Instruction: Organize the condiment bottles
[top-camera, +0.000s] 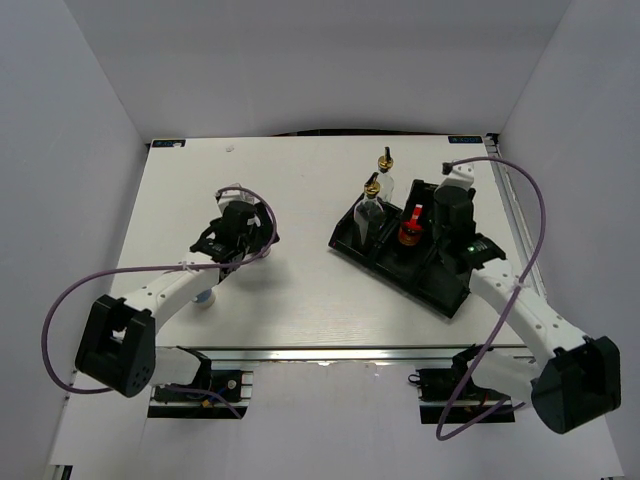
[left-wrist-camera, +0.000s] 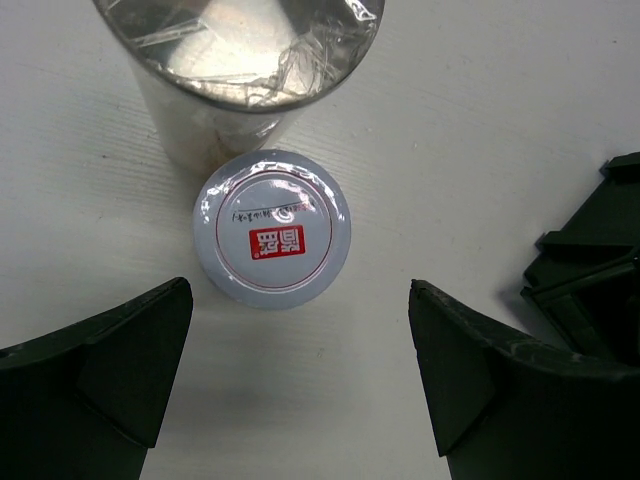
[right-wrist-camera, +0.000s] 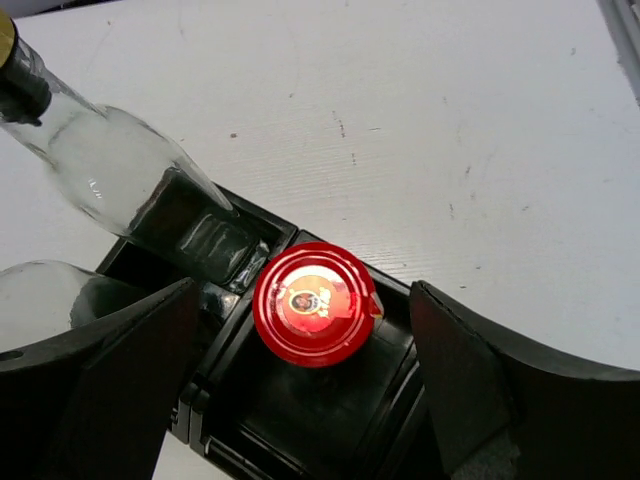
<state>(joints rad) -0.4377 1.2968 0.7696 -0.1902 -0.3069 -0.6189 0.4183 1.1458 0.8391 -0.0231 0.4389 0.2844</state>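
Left wrist view: my left gripper (left-wrist-camera: 300, 340) gapes wide, white-lidded jar (left-wrist-camera: 272, 228) upright on the table (left-wrist-camera: 480, 150) just ahead, centred between the jaws, silver-lidded jar (left-wrist-camera: 240, 60) close behind; my right gripper (right-wrist-camera: 302, 330), also wide, is above the red-capped jar (right-wrist-camera: 312, 303) in the tray (right-wrist-camera: 262, 222)

You have a white table (top-camera: 300, 300) with the black tray (top-camera: 445, 296) lying slantwise on its right half. On the left half, the white-lidded jar (left-wrist-camera: 272, 228) stands upright just beside the silver-lidded jar (left-wrist-camera: 235, 60). The white blue-banded bottle (top-camera: 205, 298) stands nearer you.
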